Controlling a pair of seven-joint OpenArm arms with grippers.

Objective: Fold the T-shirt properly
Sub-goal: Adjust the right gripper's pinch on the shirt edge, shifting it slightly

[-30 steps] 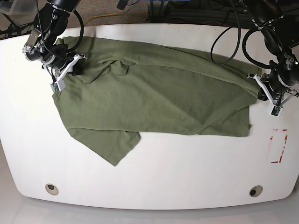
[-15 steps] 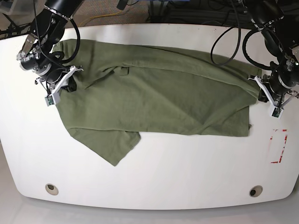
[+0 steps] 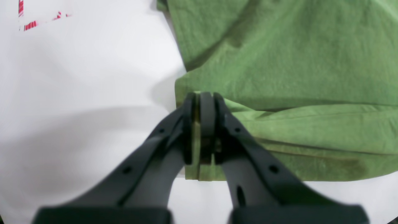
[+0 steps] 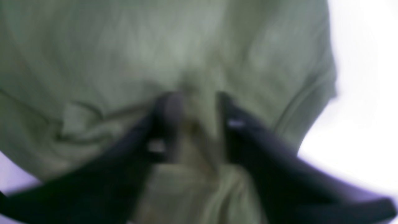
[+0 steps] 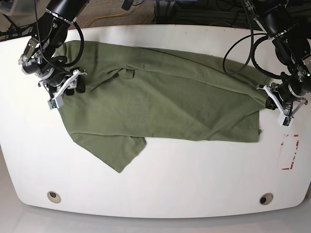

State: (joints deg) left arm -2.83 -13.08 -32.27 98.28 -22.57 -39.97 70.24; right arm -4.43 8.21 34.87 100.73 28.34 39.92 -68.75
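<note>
Base view, white table point(image 5: 160, 179), olive T-shirt point(image 5: 165, 102) spread, left pincer point(image 5: 270, 98) pinching hem, right pincer point(image 5: 73, 83) parted over fabric.

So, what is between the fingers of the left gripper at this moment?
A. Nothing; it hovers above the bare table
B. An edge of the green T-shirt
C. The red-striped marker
B: in the left wrist view the left gripper is shut on a folded edge of the T-shirt.
</note>
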